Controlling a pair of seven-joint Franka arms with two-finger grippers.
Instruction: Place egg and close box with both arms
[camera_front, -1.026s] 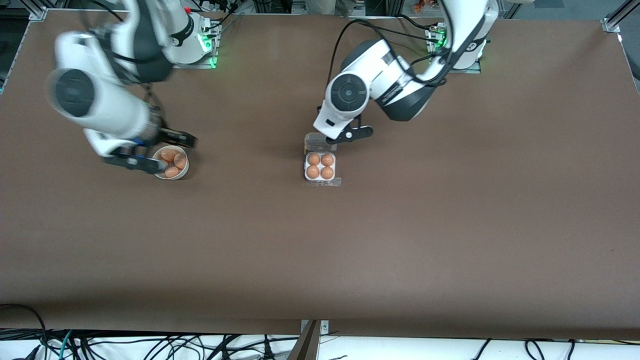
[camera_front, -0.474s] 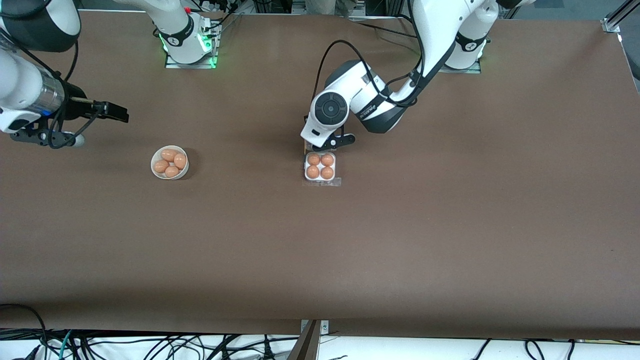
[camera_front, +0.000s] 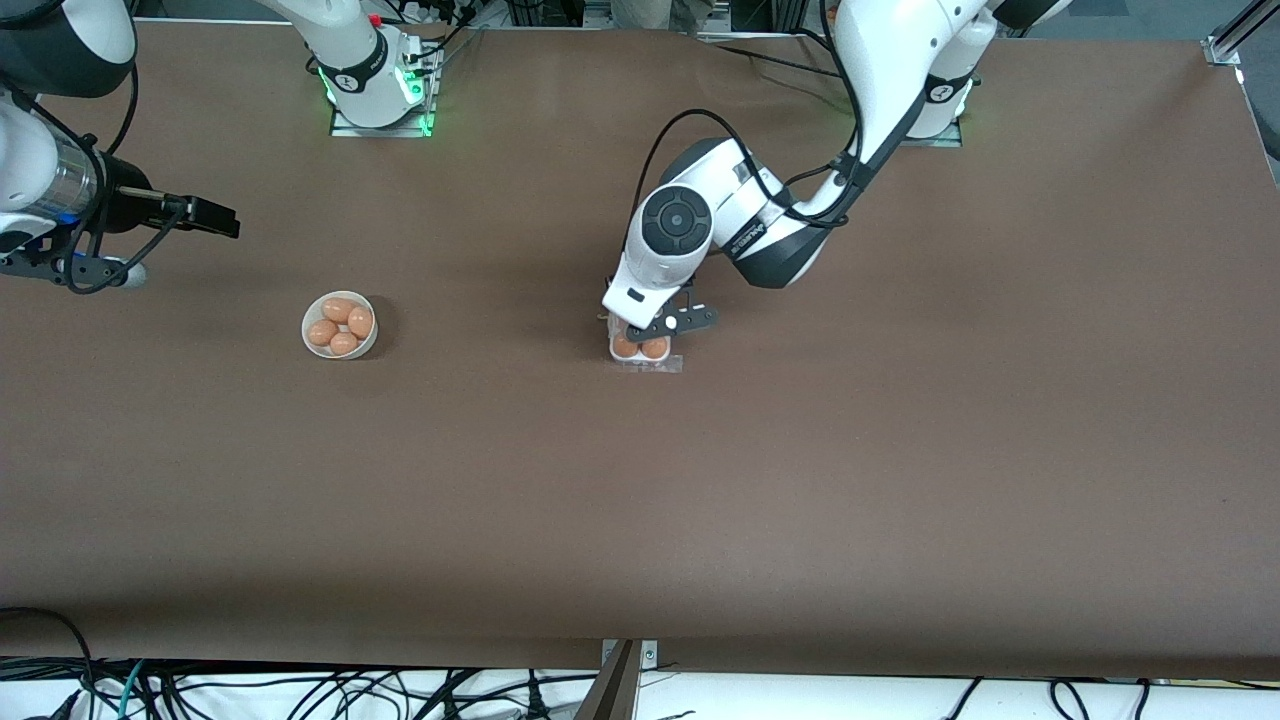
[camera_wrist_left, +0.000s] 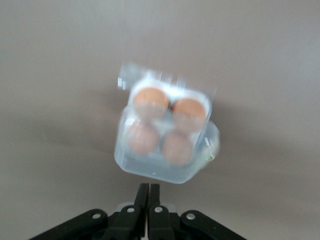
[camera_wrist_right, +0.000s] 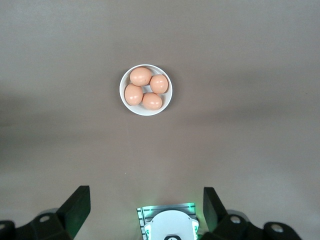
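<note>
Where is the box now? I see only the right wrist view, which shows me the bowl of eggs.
Observer: The box sits mid-table, nearer the left arm's end than your bowl.
Operator: How many eggs are in it?
Observer: Four eggs; every cell is filled.
Operator: Is the lid closed?
Observer: Not fully. The lid lies tilted over two of the eggs, with the left end effector, fingers shut, over the box. Your right end effector waits open over bare table.
</note>
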